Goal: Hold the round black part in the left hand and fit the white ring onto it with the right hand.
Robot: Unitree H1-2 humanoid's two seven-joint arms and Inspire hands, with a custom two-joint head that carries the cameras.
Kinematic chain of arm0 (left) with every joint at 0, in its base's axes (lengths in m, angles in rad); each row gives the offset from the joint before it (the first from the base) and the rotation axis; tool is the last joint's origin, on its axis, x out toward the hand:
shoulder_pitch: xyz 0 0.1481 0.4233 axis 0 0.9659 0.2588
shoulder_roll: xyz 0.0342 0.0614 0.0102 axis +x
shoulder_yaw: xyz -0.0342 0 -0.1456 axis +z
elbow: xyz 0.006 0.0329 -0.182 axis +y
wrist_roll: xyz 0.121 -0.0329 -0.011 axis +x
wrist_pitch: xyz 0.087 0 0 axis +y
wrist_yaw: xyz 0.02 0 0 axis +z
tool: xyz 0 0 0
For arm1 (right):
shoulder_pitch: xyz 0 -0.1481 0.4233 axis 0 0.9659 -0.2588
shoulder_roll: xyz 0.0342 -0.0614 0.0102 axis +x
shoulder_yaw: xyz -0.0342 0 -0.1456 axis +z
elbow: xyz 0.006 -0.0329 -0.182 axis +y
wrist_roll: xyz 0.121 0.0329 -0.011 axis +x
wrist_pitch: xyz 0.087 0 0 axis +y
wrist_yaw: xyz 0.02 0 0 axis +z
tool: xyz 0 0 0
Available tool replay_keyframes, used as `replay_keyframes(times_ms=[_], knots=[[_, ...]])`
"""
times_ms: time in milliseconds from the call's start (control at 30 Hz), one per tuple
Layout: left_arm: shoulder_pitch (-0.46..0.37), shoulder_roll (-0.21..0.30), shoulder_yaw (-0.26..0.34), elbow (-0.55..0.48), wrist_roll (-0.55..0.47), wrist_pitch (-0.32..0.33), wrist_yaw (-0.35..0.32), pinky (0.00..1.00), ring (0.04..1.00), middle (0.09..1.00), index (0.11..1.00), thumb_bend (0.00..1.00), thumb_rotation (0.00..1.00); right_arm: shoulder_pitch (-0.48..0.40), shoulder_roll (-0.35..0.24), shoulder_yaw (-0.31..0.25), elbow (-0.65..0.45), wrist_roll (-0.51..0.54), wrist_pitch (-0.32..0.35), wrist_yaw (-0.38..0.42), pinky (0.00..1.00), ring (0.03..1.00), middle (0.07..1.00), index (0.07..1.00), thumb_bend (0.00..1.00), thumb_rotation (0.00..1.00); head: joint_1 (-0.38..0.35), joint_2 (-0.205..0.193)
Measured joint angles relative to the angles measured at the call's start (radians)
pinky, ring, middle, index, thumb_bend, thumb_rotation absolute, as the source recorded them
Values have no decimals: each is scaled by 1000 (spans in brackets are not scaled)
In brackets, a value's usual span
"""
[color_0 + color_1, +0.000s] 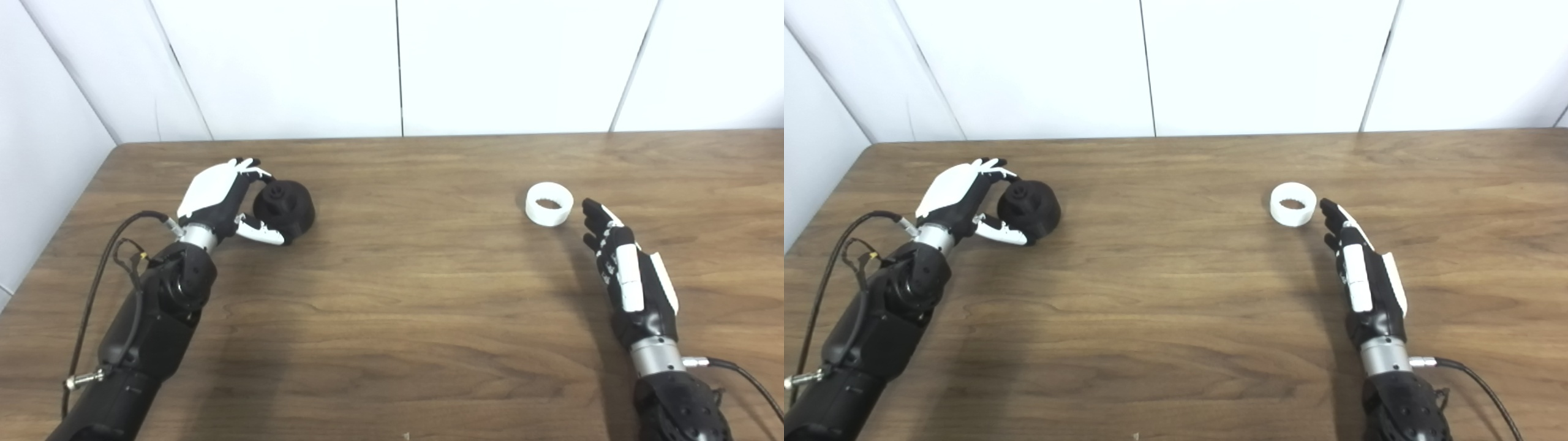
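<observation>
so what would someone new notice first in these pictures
Probably the left hand at the table's far left, its fingers curled around the round black part. Next, the white ring lying alone right of centre on the wooden table, with the open right hand just short of it, not touching.

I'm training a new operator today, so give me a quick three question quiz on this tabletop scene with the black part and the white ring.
1. True or false: the right robot hand is already holding the white ring.
2. Which robot hand has its fingers and thumb around the round black part?
3. Multiple choice: the white ring is A) fitted on the black part, B) lying on the table just beyond the right robot hand's fingertips, C) lifted in the air.

Key: 1 false; 2 the left robot hand; 3 B.
</observation>
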Motion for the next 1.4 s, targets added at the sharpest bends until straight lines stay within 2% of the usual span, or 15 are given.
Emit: replay_keyframes(times_ms=[300,400,800,1400], knots=[[20,0,-7,-61,-15,32,-57,928,1000,935,638,819,231,-1,-1,1,1,-8,3,1,920,938,912,870,691,1000,3,5],[26,0,-10,-76,-17,35,-71,910,1000,938,636,820,257,-1,-1,1,0,-10,6,1,929,942,917,873,701,1000,5,5],[83,5,-39,-202,-12,38,-128,959,1000,945,642,824,261,0,-1,4,-1,-9,22,3,946,959,928,884,699,1000,5,14],[159,-15,-108,-388,-6,28,-229,966,1000,949,641,835,306,2,6,8,-7,-9,42,2,949,961,933,889,691,1000,-3,31]])
